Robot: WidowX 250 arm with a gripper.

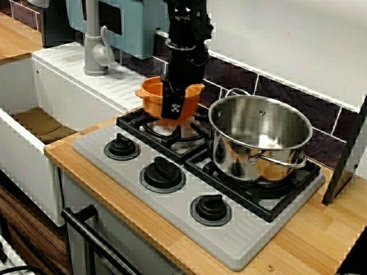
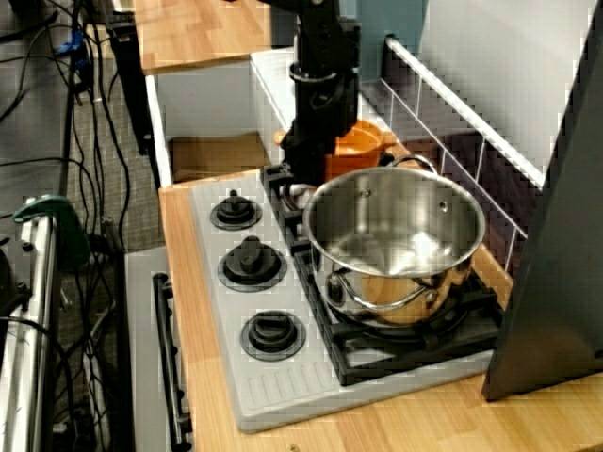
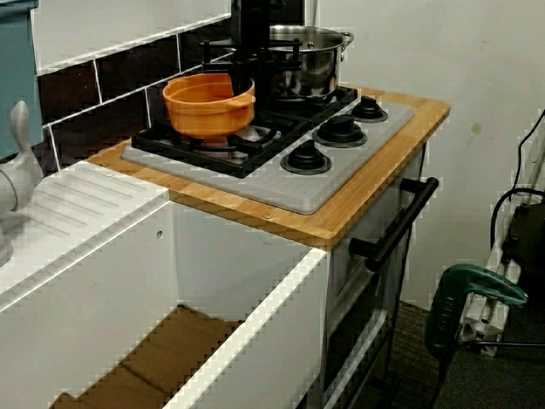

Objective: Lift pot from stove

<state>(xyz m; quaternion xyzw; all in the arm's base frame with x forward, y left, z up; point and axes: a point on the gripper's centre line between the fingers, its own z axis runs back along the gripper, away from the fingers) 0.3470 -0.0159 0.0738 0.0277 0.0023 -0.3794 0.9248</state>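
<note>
Hand (image 1: 174, 110) clamped on orange pot (image 3: 207, 104) rim, pot tilted just above stove (image 1: 172, 206) grate; lift underway, next straight up.

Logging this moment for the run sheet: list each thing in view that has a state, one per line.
Orange pot: held at its rim, tilted, raised off the grate.
End effector: shut on the orange pot's rim.
Steel pot: upright, empty, on the right burner.
Stove: left burner grate bare under the pot.
Oven door: closed.
</note>
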